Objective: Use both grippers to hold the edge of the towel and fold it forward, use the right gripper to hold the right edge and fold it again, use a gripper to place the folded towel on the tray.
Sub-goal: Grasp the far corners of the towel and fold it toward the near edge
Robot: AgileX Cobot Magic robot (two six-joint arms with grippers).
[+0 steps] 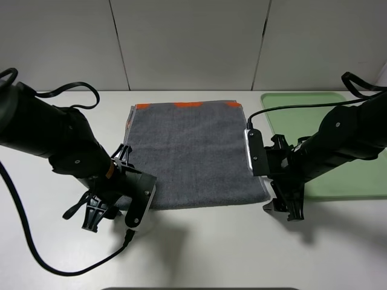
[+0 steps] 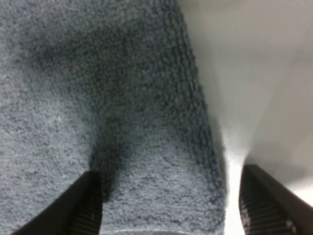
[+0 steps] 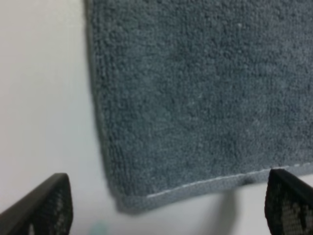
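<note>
Item log, as I read it from my station.

- Surroundings: a black cable (image 1: 36, 260) loops over the counter (image 1: 211, 254) in front of the left arm (image 1: 48, 133). The right arm (image 1: 351, 136) reaches across the pale green tray (image 1: 338, 181) and hides part of its near-left area.
- Towel (image 1: 193, 154): dark grey terry, spread flat mid-counter, just left of the tray. Its orange band (image 1: 188, 104) runs along the far edge, and layered edges show down its left side.
- Left end effector (image 2: 169, 174): down at the towel's near-left corner, jaws released and apart. One finger is over the cloth and the other over bare counter past the near edge – the edge sits between them, not clamped.
- Right end effector (image 3: 167, 176): at the near-right corner, jaws spread wide and gripping nothing. The corner, with its pale stitched hem, lies between the fingers – whether they touch the cloth I cannot tell.
- Surface: the counter is plain white and matte, with soft shadows under both arms.
- Room: pale grey wall panels (image 1: 193, 42) with dark vertical seams stand behind the counter.
</note>
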